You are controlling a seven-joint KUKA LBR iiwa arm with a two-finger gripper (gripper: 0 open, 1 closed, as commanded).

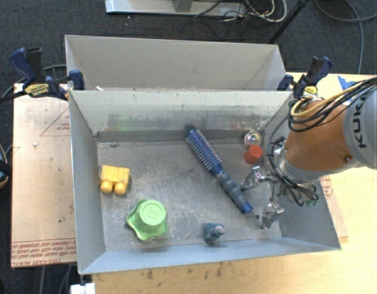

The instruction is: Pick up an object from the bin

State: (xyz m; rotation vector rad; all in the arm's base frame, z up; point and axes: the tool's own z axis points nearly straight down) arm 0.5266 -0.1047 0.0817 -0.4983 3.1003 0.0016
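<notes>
The gripper (262, 197) stands at the right of the bin (85, 182), fingers spread with nothing between them. The blue hairbrush (214, 164) lies diagonally mid-bin, its handle end just left of the fingers. Expect light, stiff, smooth plastic; grip across the narrow handle, not the bristles.

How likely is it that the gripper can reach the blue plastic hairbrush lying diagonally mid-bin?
Probably yes. The gripper stands open just right of the handle end of the blue plastic hairbrush, and nothing lies on or against the brush. The bin's sloping right wall might cramp the approach.
</notes>
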